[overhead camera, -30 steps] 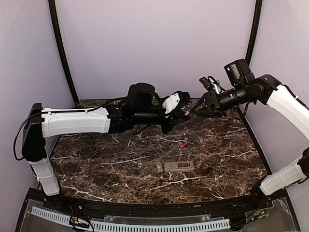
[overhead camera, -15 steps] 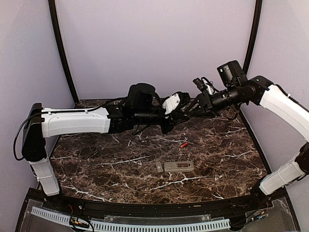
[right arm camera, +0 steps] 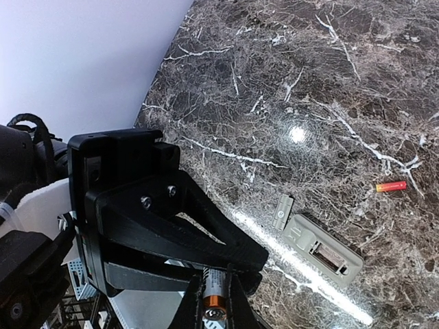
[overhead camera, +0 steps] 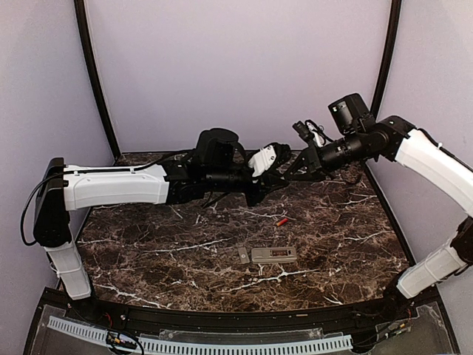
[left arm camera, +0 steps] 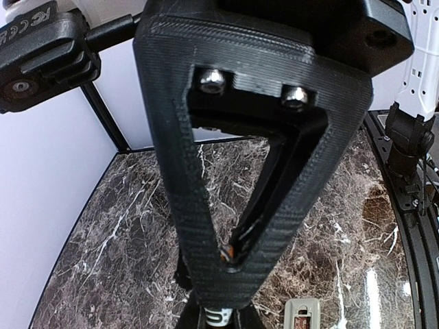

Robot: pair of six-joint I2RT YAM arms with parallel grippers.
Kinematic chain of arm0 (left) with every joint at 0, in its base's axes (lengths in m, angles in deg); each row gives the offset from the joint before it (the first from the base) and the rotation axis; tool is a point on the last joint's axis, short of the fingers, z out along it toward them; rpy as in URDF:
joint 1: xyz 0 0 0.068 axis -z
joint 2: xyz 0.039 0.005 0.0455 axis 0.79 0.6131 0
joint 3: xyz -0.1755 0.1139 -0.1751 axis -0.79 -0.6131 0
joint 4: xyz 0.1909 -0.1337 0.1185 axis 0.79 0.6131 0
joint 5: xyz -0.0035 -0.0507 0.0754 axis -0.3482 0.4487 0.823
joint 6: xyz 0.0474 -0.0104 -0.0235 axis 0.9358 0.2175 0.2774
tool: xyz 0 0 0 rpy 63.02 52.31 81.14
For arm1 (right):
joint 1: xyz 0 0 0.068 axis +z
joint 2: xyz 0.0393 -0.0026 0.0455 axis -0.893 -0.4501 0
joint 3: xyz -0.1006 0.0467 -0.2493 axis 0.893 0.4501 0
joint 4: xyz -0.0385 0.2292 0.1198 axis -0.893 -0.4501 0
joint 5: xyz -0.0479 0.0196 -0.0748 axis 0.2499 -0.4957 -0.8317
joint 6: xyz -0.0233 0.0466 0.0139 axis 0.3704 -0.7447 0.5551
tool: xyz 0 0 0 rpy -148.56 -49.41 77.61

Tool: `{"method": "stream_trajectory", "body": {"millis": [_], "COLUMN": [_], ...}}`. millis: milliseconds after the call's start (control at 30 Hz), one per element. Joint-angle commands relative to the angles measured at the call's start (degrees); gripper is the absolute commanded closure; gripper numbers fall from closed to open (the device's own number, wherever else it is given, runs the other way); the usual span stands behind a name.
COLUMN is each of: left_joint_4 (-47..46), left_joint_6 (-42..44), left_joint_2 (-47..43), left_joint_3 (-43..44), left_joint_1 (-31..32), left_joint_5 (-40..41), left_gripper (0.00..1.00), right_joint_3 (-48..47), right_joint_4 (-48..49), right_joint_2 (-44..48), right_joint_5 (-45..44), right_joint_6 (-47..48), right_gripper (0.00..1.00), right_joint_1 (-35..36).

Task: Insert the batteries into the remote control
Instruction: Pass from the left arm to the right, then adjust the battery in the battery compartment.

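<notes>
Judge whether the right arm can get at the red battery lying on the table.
Probably not yet: nothing covers the red battery, but the right gripper is shut on a second battery.

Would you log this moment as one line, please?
left pincer: shut on battery | right pincer: shut on it | remote, second battery: on table

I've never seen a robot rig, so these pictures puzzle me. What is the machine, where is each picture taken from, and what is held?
Two robot arms stand at a marble table. The wide picture looks down from above and behind them; the other two come from a camera on each wrist. On the table lie a grey remote control, back up, a small grey piece beside it, and a red battery. In the air the left gripper and right gripper meet tip to tip, both closed on a second battery.
</notes>
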State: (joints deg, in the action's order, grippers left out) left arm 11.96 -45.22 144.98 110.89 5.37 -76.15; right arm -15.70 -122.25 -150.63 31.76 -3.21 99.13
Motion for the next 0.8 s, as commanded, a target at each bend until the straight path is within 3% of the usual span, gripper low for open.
{"method": "stream_trajectory", "body": {"millis": [0, 33, 67, 133, 200, 433, 567, 767], "left_joint_4": [0.83, 1.31, 1.73, 3.96, 6.46, 15.31, 14.66, 14.96], "left_joint_6": [-0.01, -0.72, -1.06, -1.09, -0.18, 1.27, 2.11, 4.78], "left_joint_2": [-1.46, -1.47, -1.44, -1.26, -1.3, -1.84, -1.35, 4.21], "left_joint_3": [-0.45, -0.46, -0.51, -0.89, -2.05, -8.43, -13.91, -12.5], "left_joint_1": [0.4, 0.43, 0.33, 0.24, 0.19, 0.18, 0.18, 0.27], "left_joint_5": [0.32, 0.42, 0.78, 1.3, 2.0, -2.52, -4.28, -3.55], "left_gripper": [0.91, 0.79, 0.51, 0.25, 0.17, 0.14, 0.14, 0.13], "right_joint_3": [-1.53, -1.3, -0.93, 0.46, 2.99, 17.46, 24.82, 31.45], "right_joint_4": [-2.04, -2.55, -3.06, -3.64, -3.45, 3.94, 12.03, 22.29], "right_joint_2": [-0.92, -0.95, -0.98, -0.65, 0.14, 0.71, -1.13, -4.18], "right_joint_5": [-1.98, -2.22, -2.41, -2.58, -1.92, 1.28, 4.21, 6.79], "right_joint_6": [0.99, 1.13, 1.24, 1.36, 1.32, -0.25, -2.77, -6.78], "right_gripper": [1.0, 1.0, 1.0, 1.0, 1.0, 1.0, 1.0, 1.0], "right_joint_1": [0.33, 0.22, -0.02, -0.76, -2.04, -5.27, -5.29, -5.29]}}
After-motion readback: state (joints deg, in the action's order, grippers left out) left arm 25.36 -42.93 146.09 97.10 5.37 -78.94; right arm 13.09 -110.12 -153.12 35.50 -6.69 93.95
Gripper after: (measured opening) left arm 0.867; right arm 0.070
